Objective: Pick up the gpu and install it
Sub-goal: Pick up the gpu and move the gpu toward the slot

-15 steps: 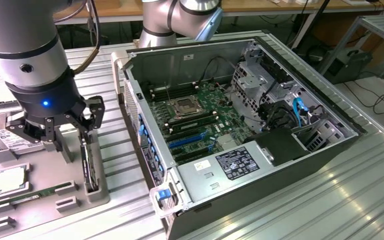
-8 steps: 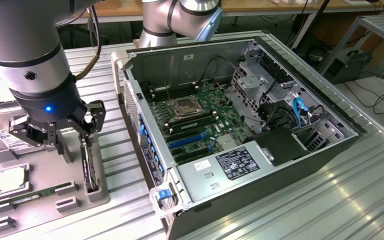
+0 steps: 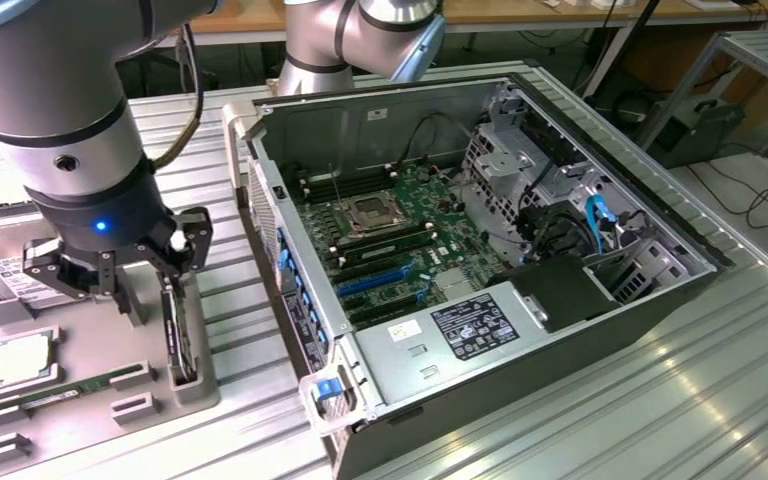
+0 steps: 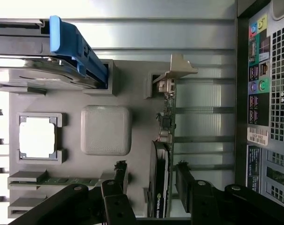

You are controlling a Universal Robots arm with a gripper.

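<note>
The gpu (image 4: 162, 140) is a thin dark card standing on its long edge in a slot of the grey parts tray (image 3: 131, 410), its pale metal bracket (image 4: 177, 70) at the end away from me. In the exterior view the gpu (image 3: 179, 335) sits at the tray's edge nearest the computer case. My gripper (image 4: 153, 180) is open and straddles the card's near end, one black finger (image 4: 121, 176) on each side, with a gap between pads and card. The gripper (image 3: 144, 292) hangs just above the tray.
The open computer case (image 3: 491, 250) lies on the exterior view's right with blue expansion slots (image 3: 377, 285) on its motherboard. The tray also holds a hard drive in a blue caddy (image 4: 62, 56), a processor (image 4: 37, 137) and a green memory stick (image 4: 62, 180).
</note>
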